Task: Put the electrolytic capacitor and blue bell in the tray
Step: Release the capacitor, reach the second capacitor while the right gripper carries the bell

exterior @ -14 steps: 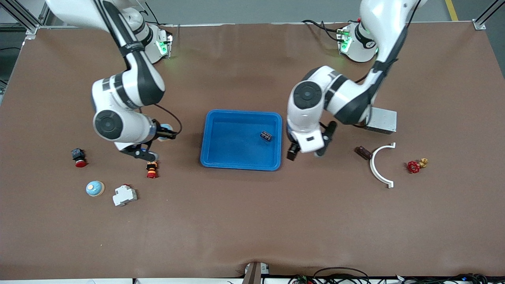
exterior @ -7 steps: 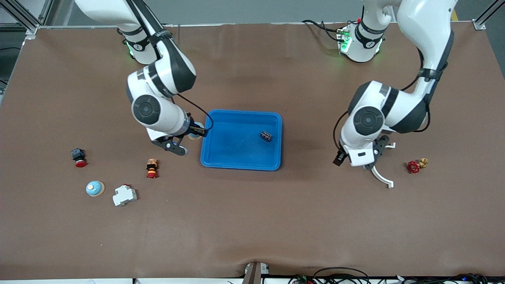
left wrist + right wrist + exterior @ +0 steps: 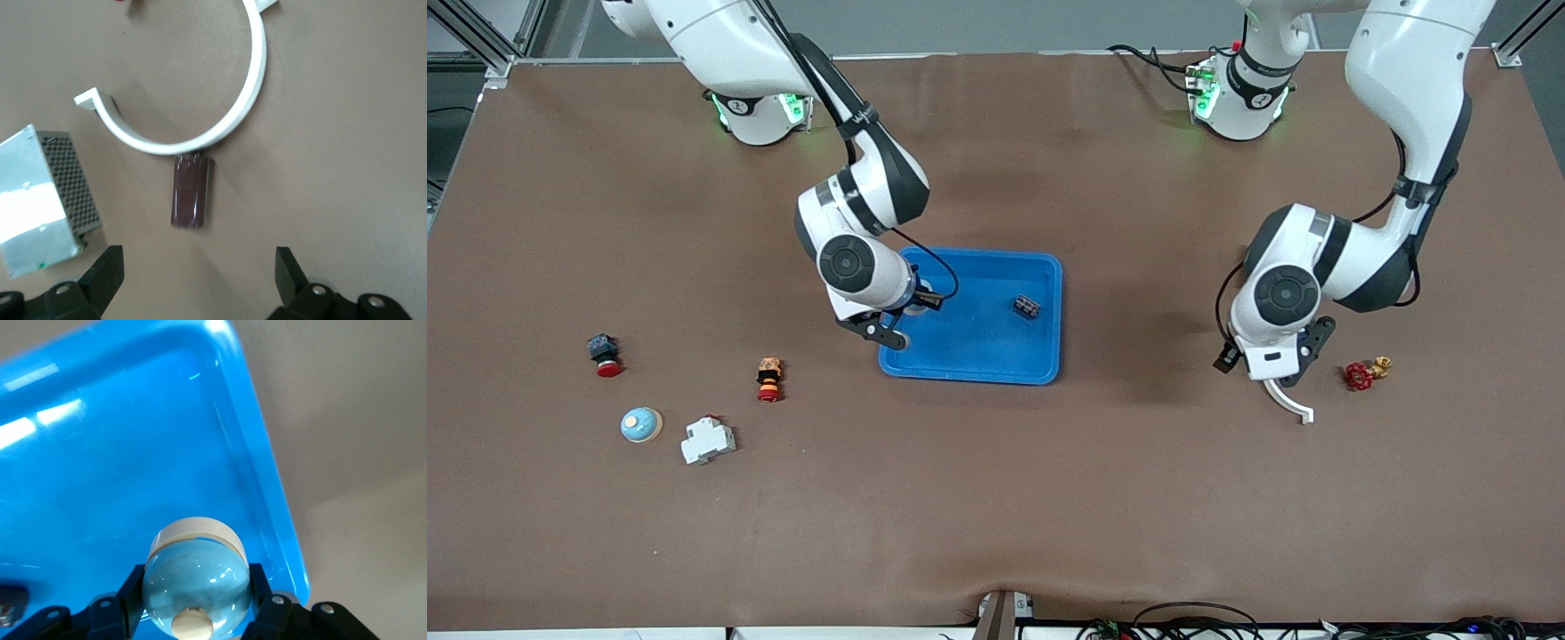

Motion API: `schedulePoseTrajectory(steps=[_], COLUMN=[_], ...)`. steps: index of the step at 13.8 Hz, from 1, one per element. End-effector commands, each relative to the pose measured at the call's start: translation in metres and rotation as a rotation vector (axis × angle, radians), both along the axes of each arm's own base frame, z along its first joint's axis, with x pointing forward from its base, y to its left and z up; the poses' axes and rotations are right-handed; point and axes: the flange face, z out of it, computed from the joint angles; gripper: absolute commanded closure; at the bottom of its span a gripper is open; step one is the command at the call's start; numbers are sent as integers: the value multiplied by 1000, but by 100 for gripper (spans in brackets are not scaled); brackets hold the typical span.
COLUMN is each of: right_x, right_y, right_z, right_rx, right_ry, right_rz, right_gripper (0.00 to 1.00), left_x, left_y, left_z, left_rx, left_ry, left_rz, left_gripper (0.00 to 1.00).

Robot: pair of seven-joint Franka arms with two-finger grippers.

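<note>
My right tool (image 3: 197, 603) is clamped on the blue bell (image 3: 196, 585), dome gripped between both fingers, hanging over the tray (image 3: 969, 366) just inside its rim at the right arm's end. The electrolytic capacitor (image 3: 1026, 307) lies in the tray, toward the left arm's end. A second blue bell (image 3: 641, 425) sits on the surface (image 3: 996, 498) well apart from the tray, toward the right arm's end and nearer the front camera than the tray. Just beside that bell is a white breaker block (image 3: 708, 440); an orange-red pushbutton (image 3: 768, 379) stands between it and the tray; a red-capped button (image 3: 604, 354) is farther out toward that end.

My left tool (image 3: 199, 267) is released, fingers spread wide, hovering well apart from the tray toward the left arm's end, over a brown block (image 3: 191, 191) that touches a white curved bracket (image 3: 220, 120). A grey metal box (image 3: 41, 200) lies beside the block, and a red valve handle (image 3: 1360, 376) is farther out still.
</note>
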Motion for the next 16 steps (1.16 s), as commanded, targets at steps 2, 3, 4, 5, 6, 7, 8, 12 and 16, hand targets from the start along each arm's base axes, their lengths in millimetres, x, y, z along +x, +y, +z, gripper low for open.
schedulePoseTrajectory(steps=[2, 3, 4, 5, 6, 7, 8, 12, 16], right_x=[-8, -12, -14, -17, -19, -19, -19, -21, -22], right_y=[9, 13, 14, 16, 19, 19, 20, 19, 19], right_z=[-15, -17, -22, -31, -36, -38, -39, -45, -50], right_rx=[1, 5, 5, 11, 24, 34, 39, 33, 30], right_ry=[28, 37, 47, 62, 68, 70, 74, 80, 86], right_rz=[2, 8, 6, -1, 0, 3, 5, 11, 12], right_gripper=[76, 76, 76, 76, 76, 76, 75, 74, 69], left_x=[-2, 1, -1, -4, -8, -8, -7, -9, -3], left_y=[13, 20, 24, 23, 23, 24, 28, 31, 34], left_z=[-21, -27, -37, -42, -47, -48, -49, -61, -50], left_rx=[37, 22, 4, -8, -10, -10, -8, -1, 11], left_ry=[-10, -26, -33, -42, -38, -36, -35, -19, -51], left_rz=[-72, -63, -59, -66, -71, -71, -65, -77, -56], left_gripper=[0, 0, 0, 0, 0, 19, 36, 62, 100])
